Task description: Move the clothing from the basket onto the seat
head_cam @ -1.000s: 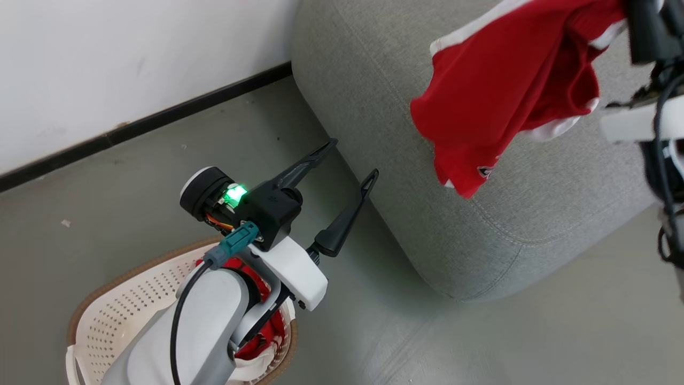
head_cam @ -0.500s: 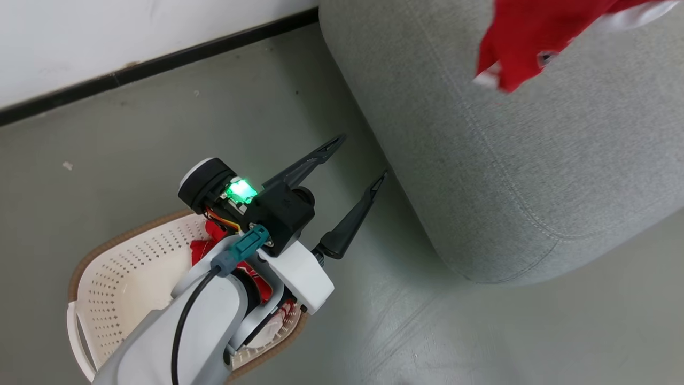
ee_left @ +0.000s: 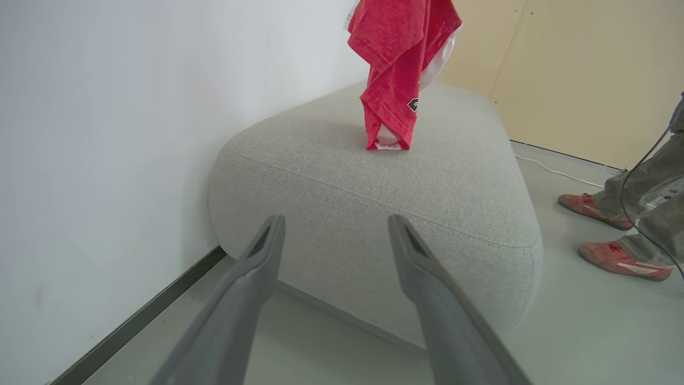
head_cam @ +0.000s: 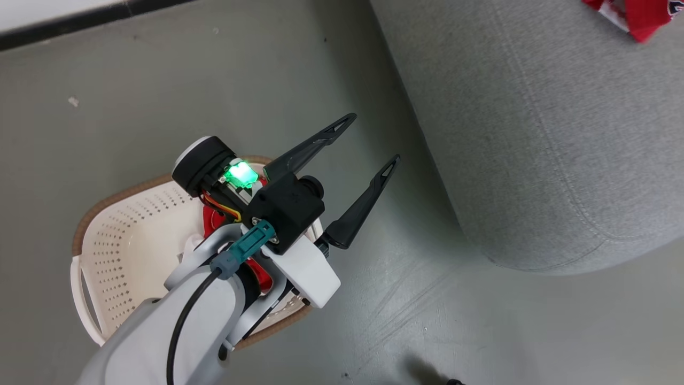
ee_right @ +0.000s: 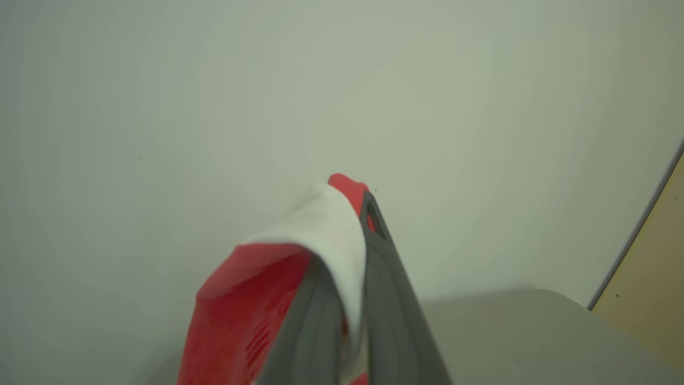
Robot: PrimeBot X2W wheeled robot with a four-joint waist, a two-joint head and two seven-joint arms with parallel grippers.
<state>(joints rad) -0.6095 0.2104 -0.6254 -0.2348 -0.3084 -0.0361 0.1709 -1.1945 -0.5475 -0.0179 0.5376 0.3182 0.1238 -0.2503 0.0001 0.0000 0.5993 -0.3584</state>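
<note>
1. As the red garment with white bands (ee_left: 398, 64) and a small badge hangs in one long fold from the right gripper (ee_right: 352, 224), that claw is closed on it. The right wrist view shows both dark fingers pinched over a white band and red cloth.
2. Location: the garment hangs above the large grey fabric-upholstered seat (ee_left: 374, 187). Its lower hem is down at the cushion top, well in from the rounded edge. Contact cannot be confirmed.
3. The left gripper (head_cam: 372, 139) stands wide open and empty. It is over the floor (head_cam: 374, 321), between the cream-white perforated plastic basket (head_cam: 107, 203) and the seat.
4. A second red garment (head_cam: 211, 222) lies inside the basket, largely hidden behind the left forearm (head_cam: 187, 321). No lettering can be read.
5. Handling, as a judgement: both items look light, limp and unbreakable. They will drape, collapse and trail rather than hold a shape. Thin sports cloth may slip from a single-layer pinch, so a bunched fold or a banded hem is the safer hold.
6. The basket item is best taken from the top of its heap, fingertips clear of the perforated wall.
7. Progress, as a judgement: one garment is about to be laid down and one is not yet lifted. Release is safest once the cloth's weight rests on the cushion.
8. A person's feet (ee_left: 614, 262) in red shoes stand on the floor beside the seat, clear of both arms.
</note>
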